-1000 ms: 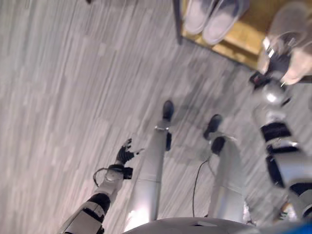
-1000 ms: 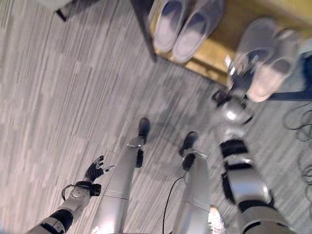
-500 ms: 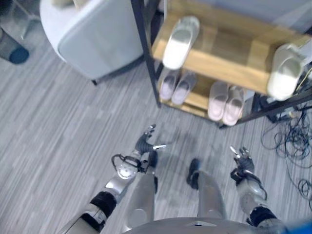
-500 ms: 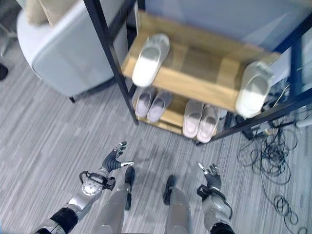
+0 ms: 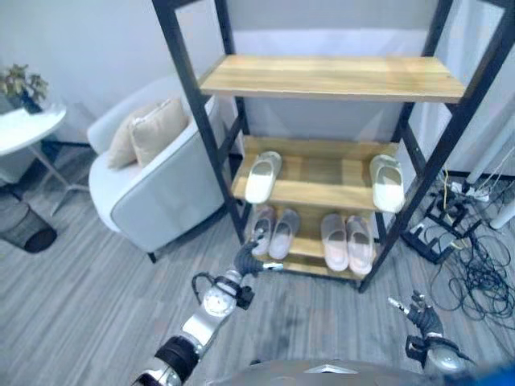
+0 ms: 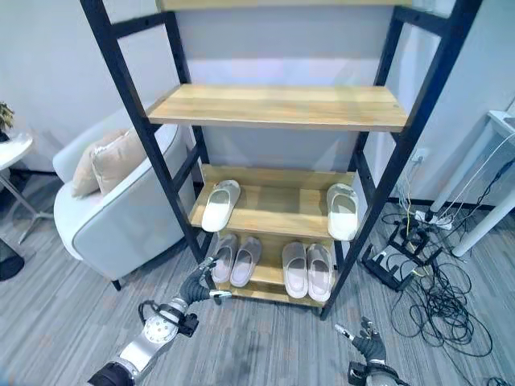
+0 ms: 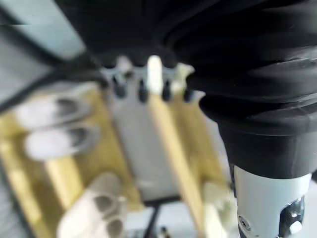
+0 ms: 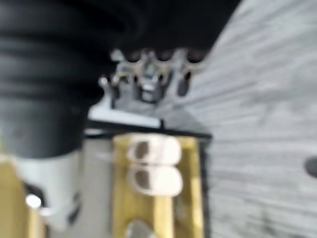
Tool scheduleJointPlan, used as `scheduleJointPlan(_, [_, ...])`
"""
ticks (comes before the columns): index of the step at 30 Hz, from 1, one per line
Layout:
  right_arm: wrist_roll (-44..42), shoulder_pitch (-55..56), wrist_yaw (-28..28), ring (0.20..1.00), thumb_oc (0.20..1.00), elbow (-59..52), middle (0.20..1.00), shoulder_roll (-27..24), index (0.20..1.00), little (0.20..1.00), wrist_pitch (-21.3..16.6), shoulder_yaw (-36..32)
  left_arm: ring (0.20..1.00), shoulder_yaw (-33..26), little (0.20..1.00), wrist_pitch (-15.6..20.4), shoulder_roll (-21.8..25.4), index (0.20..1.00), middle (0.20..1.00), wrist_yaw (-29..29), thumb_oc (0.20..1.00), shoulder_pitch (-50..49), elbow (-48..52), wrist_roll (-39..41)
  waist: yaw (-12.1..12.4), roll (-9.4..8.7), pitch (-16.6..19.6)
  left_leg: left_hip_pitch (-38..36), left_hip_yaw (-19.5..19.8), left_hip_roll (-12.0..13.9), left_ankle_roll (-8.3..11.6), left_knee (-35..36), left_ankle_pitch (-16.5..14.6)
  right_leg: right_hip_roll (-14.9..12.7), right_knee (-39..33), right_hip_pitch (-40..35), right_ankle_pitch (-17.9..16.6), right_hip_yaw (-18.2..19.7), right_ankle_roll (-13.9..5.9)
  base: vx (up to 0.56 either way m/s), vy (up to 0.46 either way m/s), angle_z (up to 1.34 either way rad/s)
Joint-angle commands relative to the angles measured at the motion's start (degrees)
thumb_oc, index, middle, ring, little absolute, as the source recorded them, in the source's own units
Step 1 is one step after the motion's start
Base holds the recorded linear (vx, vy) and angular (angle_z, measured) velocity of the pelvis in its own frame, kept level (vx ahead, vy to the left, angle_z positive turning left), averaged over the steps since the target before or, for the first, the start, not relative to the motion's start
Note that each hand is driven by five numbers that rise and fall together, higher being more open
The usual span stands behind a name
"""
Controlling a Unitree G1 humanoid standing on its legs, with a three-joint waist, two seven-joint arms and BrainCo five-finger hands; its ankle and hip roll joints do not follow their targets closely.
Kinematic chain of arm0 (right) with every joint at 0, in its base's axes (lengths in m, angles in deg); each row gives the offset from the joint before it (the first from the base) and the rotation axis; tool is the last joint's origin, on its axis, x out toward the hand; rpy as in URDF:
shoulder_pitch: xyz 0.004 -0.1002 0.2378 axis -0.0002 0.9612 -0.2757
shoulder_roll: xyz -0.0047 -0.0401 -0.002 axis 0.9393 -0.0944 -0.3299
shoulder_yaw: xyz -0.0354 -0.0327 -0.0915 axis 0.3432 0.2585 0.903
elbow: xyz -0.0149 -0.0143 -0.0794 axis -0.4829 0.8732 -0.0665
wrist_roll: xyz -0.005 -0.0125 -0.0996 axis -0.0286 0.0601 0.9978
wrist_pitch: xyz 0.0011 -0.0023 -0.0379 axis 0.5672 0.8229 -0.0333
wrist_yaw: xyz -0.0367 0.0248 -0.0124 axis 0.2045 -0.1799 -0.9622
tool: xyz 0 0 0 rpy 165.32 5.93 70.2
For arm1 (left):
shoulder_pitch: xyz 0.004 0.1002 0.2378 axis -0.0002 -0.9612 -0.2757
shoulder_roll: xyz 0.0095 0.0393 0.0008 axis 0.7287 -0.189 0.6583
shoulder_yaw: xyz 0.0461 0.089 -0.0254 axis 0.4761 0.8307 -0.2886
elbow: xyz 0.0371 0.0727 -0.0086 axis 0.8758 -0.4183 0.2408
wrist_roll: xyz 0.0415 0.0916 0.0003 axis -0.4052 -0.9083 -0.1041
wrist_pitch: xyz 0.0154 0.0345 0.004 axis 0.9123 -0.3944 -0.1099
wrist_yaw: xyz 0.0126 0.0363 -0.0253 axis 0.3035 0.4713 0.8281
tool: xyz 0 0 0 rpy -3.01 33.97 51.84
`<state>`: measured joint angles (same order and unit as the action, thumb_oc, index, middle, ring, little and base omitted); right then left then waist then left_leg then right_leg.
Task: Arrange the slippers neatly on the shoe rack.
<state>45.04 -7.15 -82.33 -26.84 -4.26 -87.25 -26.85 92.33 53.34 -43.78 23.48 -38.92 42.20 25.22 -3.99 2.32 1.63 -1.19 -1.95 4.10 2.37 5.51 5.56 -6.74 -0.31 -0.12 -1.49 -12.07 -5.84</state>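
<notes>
The tall black-framed shoe rack with wooden shelves point(image 6: 278, 108) stands at twelve o'clock from the robot. On its middle shelf a white slipper point(image 6: 220, 206) lies toward nine o'clock and another white slipper point(image 6: 343, 211) toward three o'clock, well apart and not paired. On the bottom shelf a pale lilac pair point(image 6: 236, 259) sits beside a pale pink pair point(image 6: 307, 271), each pair lying side by side.

The left hand point(image 6: 199, 283) is raised and moving, pointing nearly level toward the rack, fingers spread and relaxed, grasping nothing. The right hand point(image 6: 366, 342) is down at five o'clock, fingers loosely splayed and likewise empty.

The risk, as I judge it, lies in reaching the split white slippers: an arm could strike the black upright or the shelf edge, or nudge a slipper off the shelf's end, since the three o'clock slipper lies close to the frame.
</notes>
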Motion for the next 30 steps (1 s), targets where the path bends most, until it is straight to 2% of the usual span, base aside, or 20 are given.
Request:
scheduleJointPlan(1, [4.20, -4.64, 1.27, 1.000, 1.000, -3.29, 1.000, -0.36, 1.000, 1.000, -1.17, 0.49, 1.000, -0.91, 1.000, 2.34, 2.34, 1.000, 1.000, -2.32, 1.000, 7.24, 6.22, -2.64, -0.67, -3.67, -5.62, -0.61, 2.07, -1.27, 2.07, -0.51, -5.56, -3.81, 0.63, -3.87, 2.26, 0.21, -4.65, 0.07, -0.036, -0.18])
scheduleJointPlan(3, [6.79, -2.87, 2.53, 1.000, 1.000, -3.54, 1.000, -0.61, 1.000, 1.000, -0.47, 1.84, 1.000, 0.47, 1.000, 2.20, 1.81, 1.000, 1.000, -1.91, 1.000, 14.93, 9.72, -5.20, -2.39, -2.87, -5.21, -1.60, 1.26, -1.24, 1.97, -0.51, -6.03, -3.92, 0.99, -4.24, 2.55, 0.98, -4.55, 0.08, -0.042, -0.07])
scheduleJointPlan(5, [7.20, -2.77, 2.71, 1.000, 1.000, -3.81, 1.000, -0.59, 1.000, 1.000, -0.30, 2.01, 1.000, 0.49, 1.000, 1.81, 1.46, 1.000, 1.000, -1.15, 1.000, 16.83, 9.47, -6.68, -2.74, -2.66, -5.29, -1.77, 1.06, -1.24, 1.95, -0.51, -6.14, -3.95, 0.91, -4.31, 2.55, 1.27, -4.53, 0.04, -0.015, -0.09])
scheduleJointPlan(7, [8.04, -3.01, 2.77, 1.000, 1.000, -4.20, 1.000, -0.76, 1.000, 1.000, -0.30, 2.51, 1.000, 0.21, 1.000, 0.58, 0.90, 1.000, 1.000, 1.32, 1.000, 21.85, 6.91, -11.72, -3.59, -2.35, -5.61, -1.64, 0.61, -1.25, 1.94, -0.51, -6.20, -3.96, 0.85, -3.86, 2.34, 1.87, -4.61, 0.02, -0.003, -0.22])
scheduleJointPlan(10, [10.29, -3.15, 2.62, 1.000, 1.000, -7.96, 1.000, -3.85, 1.000, 1.000, -0.44, 3.47, 1.000, -1.09, 1.000, -4.35, 1.30, 1.000, 1.000, 10.28, 1.000, 35.57, -8.76, -21.61, -6.40, -1.54, -8.05, -0.15, -1.21, -1.48, 1.64, -0.51, -6.10, -4.35, 1.77, 0.04, 1.51, 4.66, -4.95, -0.06, 0.039, -0.33])
scheduleJointPlan(12, [10.34, -3.79, 2.32, 1.000, 1.000, -7.78, 1.000, -4.49, 1.000, 1.000, -0.52, 3.45, 1.000, -1.33, 1.000, -5.18, 1.97, 1.000, 1.000, 11.52, 1.000, 37.74, -10.65, -23.13, -6.55, -1.34, -8.79, 0.64, -1.71, -1.61, 1.53, -0.51, -5.95, -4.38, 2.04, 1.52, 1.19, 5.43, -5.01, -0.09, 0.051, -0.51])
scheduleJointPlan(14, [10.00, -5.54, 1.34, 1.000, 1.000, -7.65, 1.000, -5.99, 1.000, 1.000, -1.12, 2.60, 1.000, -1.51, 1.000, -7.10, 4.86, 1.000, 1.000, 15.00, 1.000, 42.80, -13.73, -27.57, -7.47, -0.73, -11.27, 3.81, -3.06, -2.16, 1.31, -1.12, -5.61, -4.54, 2.48, 5.90, 0.05, 7.94, -5.46, -0.12, 0.083, -0.57])
scheduleJointPlan(18, [10.13, -7.26, -0.45, 1.000, 1.000, -6.12, 1.000, -6.69, 1.000, 1.000, -1.40, 2.34, 1.000, -1.12, 1.000, -8.95, 7.65, 1.000, 1.000, 17.40, 1.000, 47.75, -19.44, -29.83, -7.80, -0.02, -12.72, 7.57, -4.41, -2.63, 1.11, -2.19, -5.35, -5.19, 2.32, 9.65, -1.69, 9.52, -5.99, -0.07, 0.051, -0.44])
scheduleJointPlan(20, [10.90, -7.38, -2.16, 1.000, 1.000, -5.91, 1.000, -6.11, 1.000, 1.000, -1.93, 2.05, 1.000, -1.34, 1.000, -10.11, 10.85, 1.000, 1.000, 19.05, 1.000, 51.37, -22.69, -31.31, -8.16, 0.35, -14.18, 9.54, -5.25, -3.19, 0.89, -2.43, -5.21, -5.90, 1.67, 11.56, -3.05, 10.06, -6.45, -0.04, 0.069, -0.18])
scheduleJointPlan(22, [11.30, -7.78, -3.38, 1.000, 1.000, -5.87, 1.000, -5.54, 1.000, 1.000, -2.49, 1.99, 1.000, -1.93, 1.000, -10.79, 13.27, 1.000, 1.000, 20.63, 1.000, 53.57, -24.04, -31.10, -8.15, 0.30, -15.38, 11.01, -5.74, -3.36, 0.78, -3.02, -5.25, -6.20, 1.48, 13.01, -3.83, 10.64, -6.87, -0.04, 0.048, -0.16])
scheduleJointPlan(26, [12.18, -8.45, -4.94, 1.000, 1.000, -5.61, 1.000, -4.64, 1.000, 1.000, -2.89, 2.84, 1.000, -4.68, 1.000, -11.29, 14.21, 1.000, 1.000, 23.96, 1.000, 54.67, -24.61, -28.78, -7.80, -0.21, -16.88, 13.35, -5.87, -3.48, 0.73, -4.33, -5.48, -6.52, 1.23, 14.51, -4.62, 11.00, -7.10, -0.03, 0.018, -0.09])
scheduleJointPlan(30, [13.42, -9.30, -5.73, 1.000, 1.000, -5.70, 1.000, -5.02, 1.000, 1.000, -3.24, 4.50, 1.000, -3.85, 1.000, -12.77, 18.90, 1.000, 1.000, 26.51, 1.000, 58.13, -26.77, -29.56, -7.45, -0.94, -18.36, 15.83, -6.18, -3.29, 0.89, -5.75, -5.54, -6.78, 0.74, 15.95, -5.55, 10.75, -7.34, -0.03, -0.007, -0.01])
